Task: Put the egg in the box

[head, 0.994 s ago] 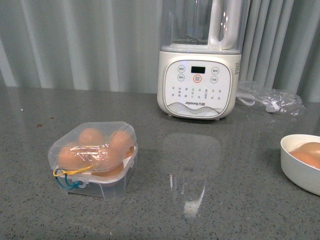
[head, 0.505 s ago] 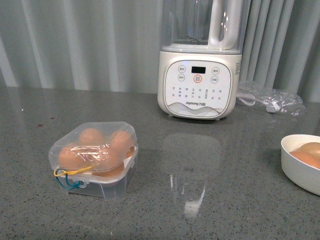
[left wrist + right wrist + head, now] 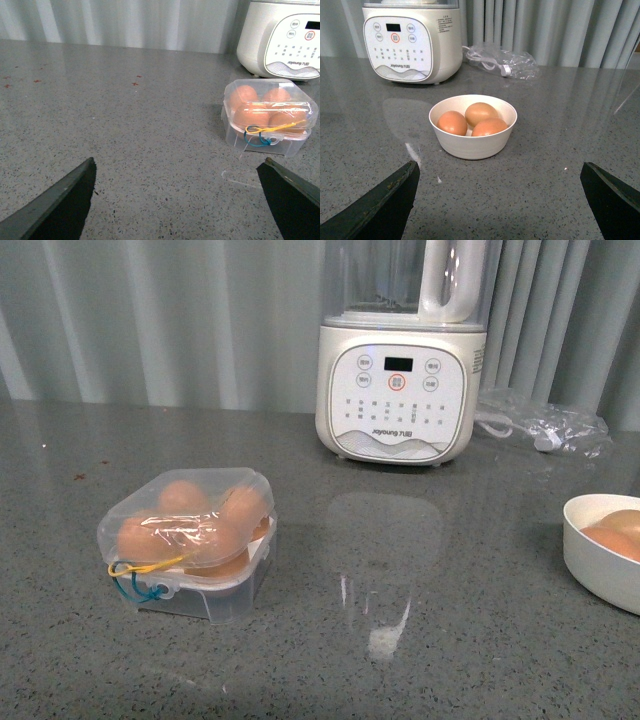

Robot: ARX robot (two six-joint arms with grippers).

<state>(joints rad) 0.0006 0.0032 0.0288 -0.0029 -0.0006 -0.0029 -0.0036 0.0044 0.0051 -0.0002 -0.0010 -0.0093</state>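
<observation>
Seemingly done | box (image 3: 188,545) seen lidded near bench (image 3: 430,640) left edge, four eggs inside, cords fastened | left hand (image 3: 180,200) and right hand (image 3: 500,200) spread wide, nothing held | bowl (image 3: 473,126) eggs left over.

Box (image 3: 190,545) near left on table (image 3: 420,640), lid not fully shut over eggs (image 3: 182,496) inside. Blender (image 3: 398,380) far centre. Bag with cable (image 3: 545,428) right of blender. Bowl (image 3: 603,560) at right edge, holding three eggs (image 3: 481,113).
</observation>
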